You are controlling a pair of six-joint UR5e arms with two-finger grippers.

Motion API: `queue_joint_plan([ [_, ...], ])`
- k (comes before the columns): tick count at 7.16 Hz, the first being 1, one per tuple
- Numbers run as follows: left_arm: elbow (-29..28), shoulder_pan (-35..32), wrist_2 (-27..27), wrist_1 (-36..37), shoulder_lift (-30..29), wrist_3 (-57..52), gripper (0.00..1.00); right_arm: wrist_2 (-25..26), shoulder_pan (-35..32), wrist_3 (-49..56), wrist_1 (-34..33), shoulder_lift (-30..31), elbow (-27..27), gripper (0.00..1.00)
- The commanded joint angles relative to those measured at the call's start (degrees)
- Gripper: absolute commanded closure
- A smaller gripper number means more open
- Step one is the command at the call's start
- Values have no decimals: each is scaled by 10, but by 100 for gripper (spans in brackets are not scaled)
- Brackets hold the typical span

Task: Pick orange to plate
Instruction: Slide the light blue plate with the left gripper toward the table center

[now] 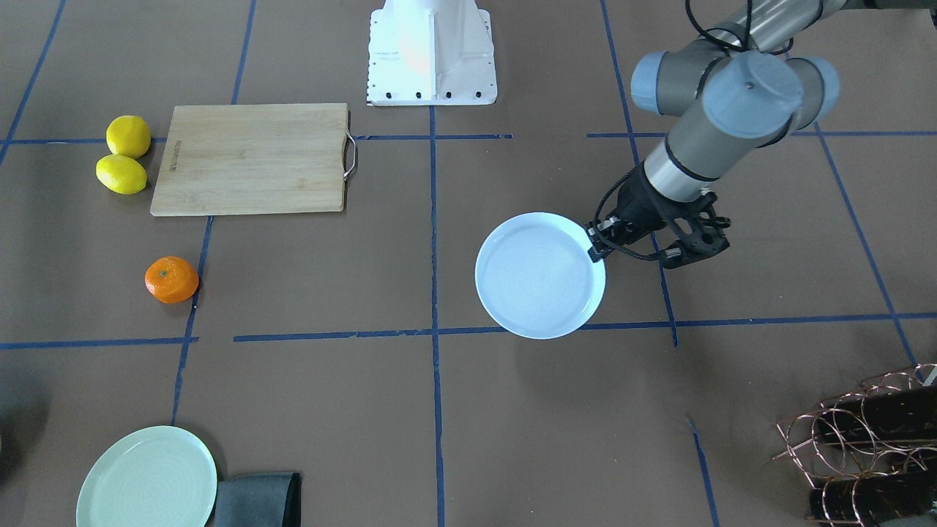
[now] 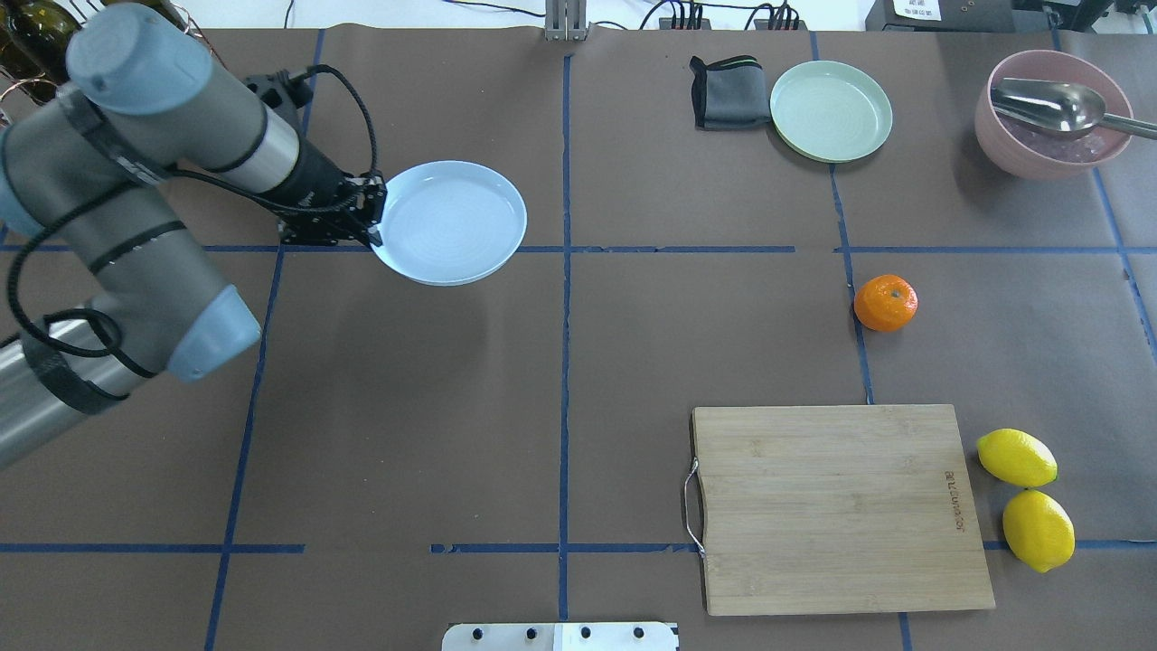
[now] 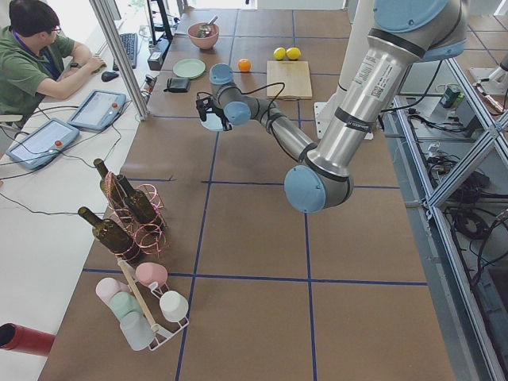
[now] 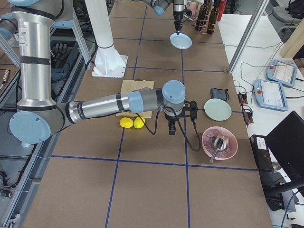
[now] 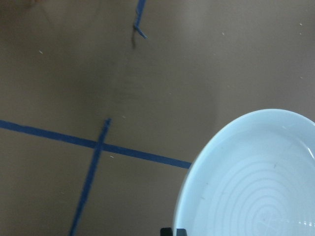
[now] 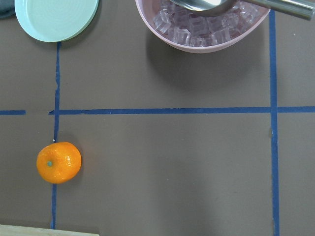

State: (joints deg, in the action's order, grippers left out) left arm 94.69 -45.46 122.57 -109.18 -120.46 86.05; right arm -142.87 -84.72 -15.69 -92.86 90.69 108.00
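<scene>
Left tool (image 2: 371, 223) clamps left rim of pale blue plate (image 2: 452, 221), held up off worktop (image 2: 407, 407). Orange (image 2: 886, 303) sits far right on worktop, on blue tape line (image 2: 845, 217), well apart from plate. Right tool (image 4: 172, 126): open.

Two plates (image 2: 452, 221), two lemons (image 2: 1016, 457), one orange (image 2: 886, 303)

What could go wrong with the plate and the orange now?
1. The left gripper pinches the plate only at its rim, apparently off the table; it might tilt or slip.
2. The orange is round and lies far from the plate; a nudge could roll it away.
</scene>
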Motion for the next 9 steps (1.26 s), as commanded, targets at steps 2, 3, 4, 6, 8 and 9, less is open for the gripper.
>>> queue_joint_plan([
  [2,-41,112,-137,-100,-34,141,100,34,71,-147,95,-10,5,0],
  [3,-42,132,-156,-101,-37,154,100,44,98,-181,118,-10,5,0],
  [4,-50,142,-167,-101,-48,155,100,57,116,-199,130,-10,4,0],
  [6,-76,163,-199,-102,-53,155,100,58,124,-201,131,-10,5,0],
  [8,-86,163,-202,-101,-51,148,100,59,127,-204,131,-10,5,0],
  [9,-85,160,-202,-101,-48,148,63,59,134,-211,138,-10,3,0],
])
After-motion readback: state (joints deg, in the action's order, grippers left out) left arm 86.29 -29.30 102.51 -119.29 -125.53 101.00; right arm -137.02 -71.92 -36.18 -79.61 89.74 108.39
